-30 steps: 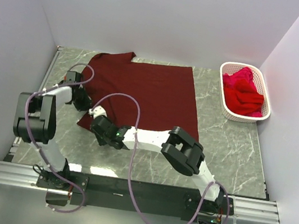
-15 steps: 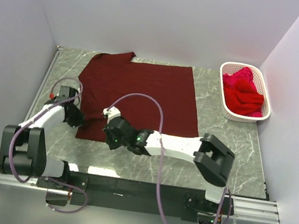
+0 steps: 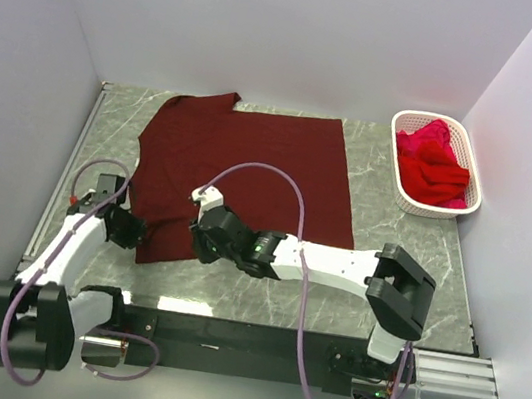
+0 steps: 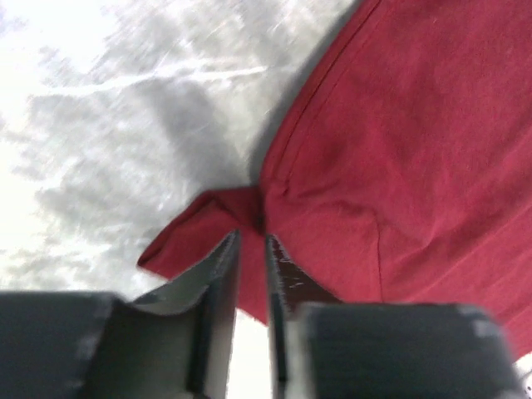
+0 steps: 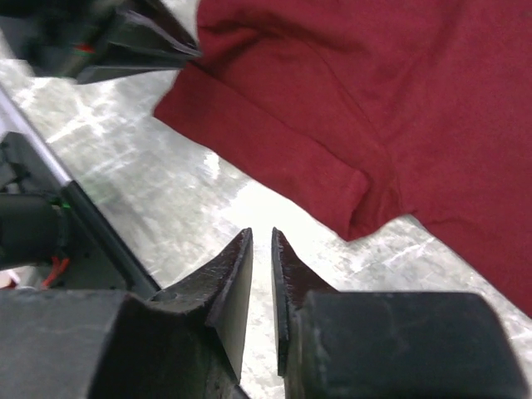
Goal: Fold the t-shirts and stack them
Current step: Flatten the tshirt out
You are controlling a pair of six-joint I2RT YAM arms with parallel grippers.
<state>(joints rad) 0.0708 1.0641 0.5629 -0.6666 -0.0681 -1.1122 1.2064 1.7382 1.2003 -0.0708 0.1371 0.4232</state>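
Dark maroon t-shirt [image 3: 252, 157]: spread flat on grey marbled table [image 3: 394, 225], left of centre, roughly square outline. One short sleeve pokes out at far left corner. Near left corner rumpled, a small folded flap lying out on bare table. Bright crimson to pinkish t-shirts [image 3: 431, 165]: crumpled heap filling white slotted basket [image 3: 397, 160] at far right, well apart from the maroon one

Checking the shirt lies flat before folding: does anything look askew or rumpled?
Yes. The maroon t-shirt lies mostly flat, but its near-left corner is puckered into a small peak at the tips of the left gripper, and the cloth beside it is folded over on itself. Nothing else stands out.
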